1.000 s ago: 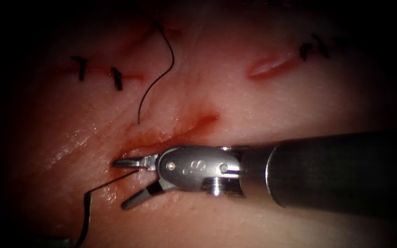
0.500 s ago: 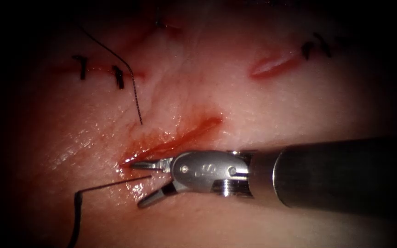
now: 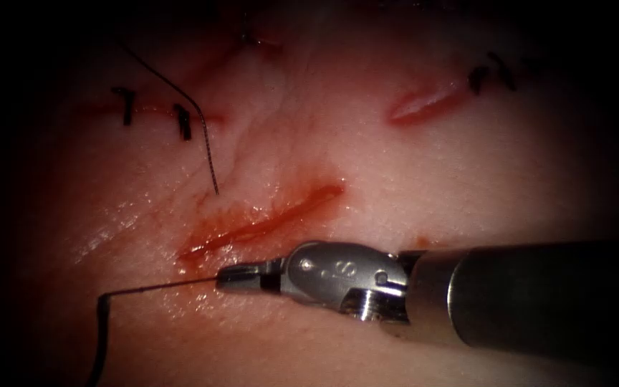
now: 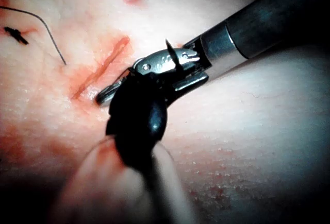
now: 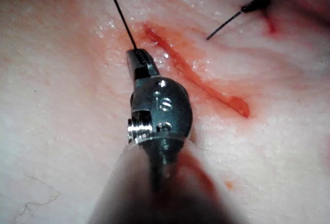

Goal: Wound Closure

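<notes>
The open cut (image 3: pixel 266 223) runs slantwise across the tissue (image 3: pixel 410 172), rimmed with red fluid. Just below the cut's left end, my right tool (image 3: pixel 222 278) lies with its jaws shut on a thin black thread (image 3: pixel 159 288). The thread leads left from the jaw tips, then bends sharply downward. The right wrist view has the same closed jaws (image 5: pixel 135 56) pinching the thread (image 5: pixel 119 13) beside the cut (image 5: pixel 196 77). In the left wrist view, my left tool's dark wrist (image 4: pixel 136 118) sits close in front of the right tool (image 4: pixel 105 96). What the left tool holds is hidden.
A loose thread end (image 3: pixel 208 161) hangs down from the upper left, stopping short of the cut. Two dark stitches (image 3: pixel 125 106) (image 3: pixel 183 122) close a line at the upper left. A short open slit (image 3: pixel 424 100) with stitches (image 3: pixel 483 77) lies upper right.
My right tool's jaws, open around the thread a second ago, have shut on it, and the tool has drifted right and slightly down. The loose thread end swung left.
</notes>
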Robot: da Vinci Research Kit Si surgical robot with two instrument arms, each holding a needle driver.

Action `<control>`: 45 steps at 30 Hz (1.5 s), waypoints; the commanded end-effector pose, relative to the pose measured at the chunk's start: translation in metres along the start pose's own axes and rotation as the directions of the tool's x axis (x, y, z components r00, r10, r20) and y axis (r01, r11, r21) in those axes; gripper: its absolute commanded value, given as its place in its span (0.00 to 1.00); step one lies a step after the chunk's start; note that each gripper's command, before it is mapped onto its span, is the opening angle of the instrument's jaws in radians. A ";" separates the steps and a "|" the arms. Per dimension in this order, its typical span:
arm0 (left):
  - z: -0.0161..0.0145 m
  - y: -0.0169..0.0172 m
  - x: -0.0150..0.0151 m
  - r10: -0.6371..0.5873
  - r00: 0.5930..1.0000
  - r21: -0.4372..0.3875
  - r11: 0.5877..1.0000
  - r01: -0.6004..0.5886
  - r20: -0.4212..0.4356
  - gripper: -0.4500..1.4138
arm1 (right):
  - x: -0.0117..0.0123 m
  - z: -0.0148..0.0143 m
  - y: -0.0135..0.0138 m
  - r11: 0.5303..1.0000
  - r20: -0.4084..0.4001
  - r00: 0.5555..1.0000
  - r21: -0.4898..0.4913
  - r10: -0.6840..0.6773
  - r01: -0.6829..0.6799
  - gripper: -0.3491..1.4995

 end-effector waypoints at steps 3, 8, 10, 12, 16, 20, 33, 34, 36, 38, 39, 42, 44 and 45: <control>-0.0001 -0.0002 -0.0001 0.015 1.000 0.012 1.000 -0.015 0.007 0.00 | -0.0003 0.0002 -0.0013 0.997 0.010 0.998 0.034 0.063 -0.064 0.00; -0.0011 -0.0003 0.0006 0.041 0.999 0.052 0.998 -0.042 0.027 0.00 | 0.0001 -0.0021 -0.0049 0.993 0.016 0.997 0.083 0.082 -0.083 0.00; -0.0014 -0.0004 0.0008 0.055 0.998 0.071 0.996 -0.058 0.033 0.00 | 0.0008 -0.0032 -0.0070 0.990 0.020 0.995 0.109 0.093 -0.095 0.00; -0.0015 -0.0006 0.0009 0.071 0.997 0.094 0.993 -0.074 0.041 0.00 | 0.0020 -0.0042 -0.0092 0.985 0.024 0.994 0.138 0.105 -0.107 0.00; -0.0017 -0.0012 0.0008 0.097 0.993 0.138 0.985 -0.105 0.064 0.00 | 0.0050 -0.0058 -0.0128 0.976 0.022 0.992 0.176 0.128 -0.130 0.00; -0.0020 -0.0021 0.0004 0.120 0.989 0.184 0.974 -0.135 0.090 0.00 | 0.0080 -0.0068 -0.0161 0.969 -0.015 0.990 0.210 0.140 -0.134 0.00; -0.0054 -0.0043 0.0008 0.186 0.963 0.333 0.911 -0.244 0.195 0.00 | 0.0118 -0.0048 -0.0134 0.909 -0.105 0.906 0.036 -0.409 0.415 0.90; -0.0058 -0.0045 0.0009 0.188 0.961 0.347 0.904 -0.250 0.202 0.00 | 0.0118 -0.0048 -0.0125 0.905 -0.094 0.901 0.017 -0.423 0.426 0.91; -0.0066 -0.0047 0.0012 0.201 0.954 0.374 0.886 -0.275 0.225 0.00 | 0.0118 -0.0049 -0.0111 0.906 -0.071 0.903 -0.018 -0.423 0.423 0.94; -0.0071 -0.0049 0.0013 0.202 0.951 0.388 0.877 -0.282 0.234 0.00 | 0.0115 -0.0052 -0.0095 0.901 -0.047 0.900 -0.051 -0.433 0.430 0.95; -0.0074 -0.0050 0.0014 0.206 0.949 0.396 0.872 -0.288 0.237 0.00 | 0.0114 -0.0052 -0.0089 0.902 -0.041 0.902 -0.060 -0.430 0.427 0.95; -0.0078 -0.0052 0.0014 0.207 0.946 0.410 0.862 -0.297 0.249 0.00 | 0.0108 -0.0049 -0.0072 0.897 -0.011 0.900 -0.087 -0.436 0.433 0.94; -0.0077 -0.0053 0.0013 0.205 0.945 0.420 0.857 -0.299 0.255 0.00 | 0.0102 -0.0042 -0.0061 0.887 0.014 0.892 -0.103 -0.452 0.451 0.93; -0.0077 -0.0053 0.0013 0.205 0.944 0.425 0.854 -0.301 0.257 0.00 | 0.0099 -0.0037 -0.0057 0.882 0.023 0.888 -0.101 -0.459 0.459 0.93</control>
